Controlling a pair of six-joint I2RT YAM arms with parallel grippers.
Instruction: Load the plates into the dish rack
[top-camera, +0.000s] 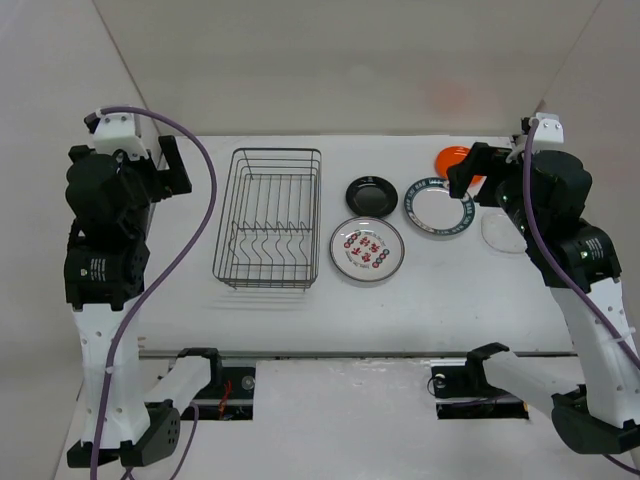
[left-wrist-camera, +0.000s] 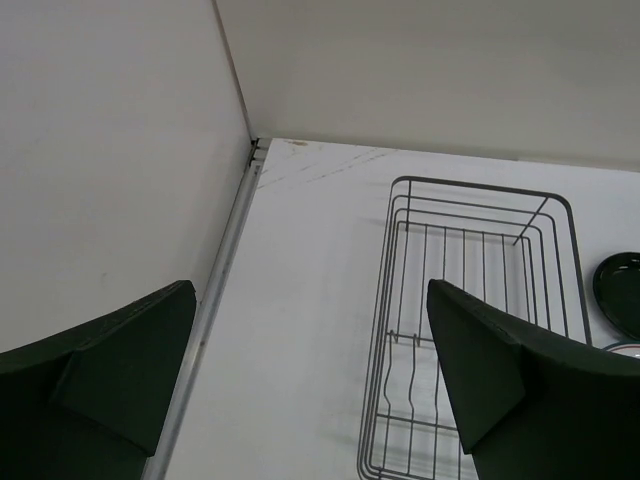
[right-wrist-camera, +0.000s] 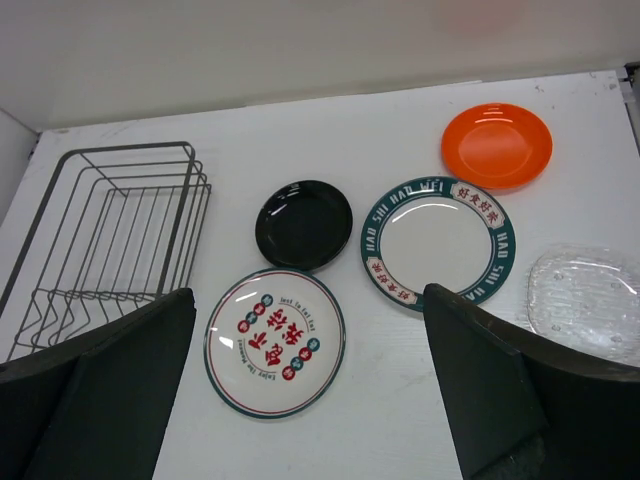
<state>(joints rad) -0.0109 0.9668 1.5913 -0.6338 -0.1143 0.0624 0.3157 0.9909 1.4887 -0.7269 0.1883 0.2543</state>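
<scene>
The dish rack (top-camera: 268, 217), a dark wire basket, stands empty left of centre on the white table. To its right lie the plates: small black (top-camera: 371, 195), a white one with red and dark marks (top-camera: 367, 249), a green-banded white one (top-camera: 437, 207), orange (top-camera: 452, 158) and clear glass (top-camera: 497, 232). My left gripper (top-camera: 172, 166) hangs open above the table left of the rack (left-wrist-camera: 470, 320). My right gripper (top-camera: 468, 172) is open and high over the plates, with the marked plate (right-wrist-camera: 275, 341) and the black plate (right-wrist-camera: 304, 224) between its fingers in the right wrist view.
A pale wall runs along the table's left edge, with a metal rail (left-wrist-camera: 215, 300) at its foot. The back wall (top-camera: 330, 70) stands just behind the rack and the orange plate (right-wrist-camera: 497, 145). Both arm bases sit at the near edge.
</scene>
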